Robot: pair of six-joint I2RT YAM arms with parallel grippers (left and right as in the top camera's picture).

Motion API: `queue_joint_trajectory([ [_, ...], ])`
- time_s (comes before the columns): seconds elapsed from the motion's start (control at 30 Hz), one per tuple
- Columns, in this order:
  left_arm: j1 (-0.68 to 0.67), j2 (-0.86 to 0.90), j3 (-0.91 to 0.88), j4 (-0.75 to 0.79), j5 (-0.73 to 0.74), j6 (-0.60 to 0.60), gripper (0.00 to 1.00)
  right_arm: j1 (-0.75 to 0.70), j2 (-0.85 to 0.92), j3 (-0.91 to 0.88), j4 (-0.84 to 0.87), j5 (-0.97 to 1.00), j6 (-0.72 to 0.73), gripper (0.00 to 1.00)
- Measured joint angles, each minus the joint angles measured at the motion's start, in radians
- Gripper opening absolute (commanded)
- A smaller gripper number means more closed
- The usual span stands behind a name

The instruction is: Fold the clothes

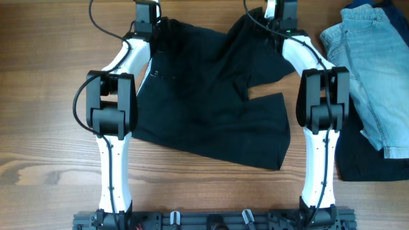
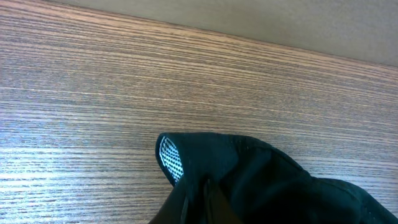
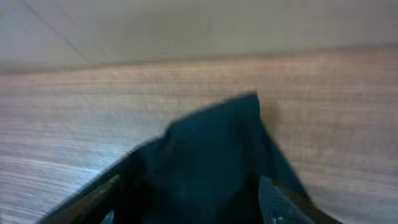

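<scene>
shorts (image 1: pixel 211 96) spread black across table (image 1: pixel 45 147), long axis left to right, far edge up at both claws. left gripper (image 2: pixel 198 208) pinched shut on far-left corner, grey mesh lining (image 2: pixel 169 155) showing just past the pinch. right gripper (image 3: pixel 186 208) at far-right corner, cloth bunched between fingers (image 3: pixel 273 202); part open, not clamped. bulk of cloth lying basewards of both claws, so likely a pull of far edge toward near hem. jeans (image 1: pixel 374 64) well off to the right.
</scene>
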Motion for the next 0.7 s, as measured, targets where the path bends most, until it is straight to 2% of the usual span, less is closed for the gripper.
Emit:
queue_joint_trajectory([
  [0.07, 0.000, 0.000, 0.000, 0.000, 0.000, -0.003, 0.08, 0.001, 0.001, 0.000, -0.002, 0.000, 0.000, 0.67],
  [0.17, 0.000, 0.000, 0.000, -0.001, -0.003, -0.003, 0.07, 0.002, 0.002, 0.000, -0.012, -0.001, 0.009, 0.57],
  [0.2, 0.000, 0.000, 0.000, -0.001, -0.003, -0.003, 0.07, 0.004, 0.005, 0.000, -0.013, -0.001, 0.017, 0.50],
  [0.23, 0.000, 0.000, 0.000, -0.002, -0.003, -0.003, 0.06, 0.006, 0.008, 0.000, -0.016, -0.001, 0.028, 0.29],
  [0.3, 0.000, 0.000, 0.000, -0.005, -0.003, -0.003, 0.05, 0.016, 0.018, 0.000, -0.019, 0.000, 0.039, 0.13],
  [0.43, 0.000, 0.000, 0.000, -0.016, -0.029, -0.004, 0.04, 0.032, 0.030, 0.001, -0.023, 0.000, 0.051, 0.04],
  [0.7, 0.034, 0.000, 0.000, -0.024, -0.071, -0.042, 0.04, -0.003, 0.031, 0.078, -0.160, -0.001, 0.067, 0.04],
])
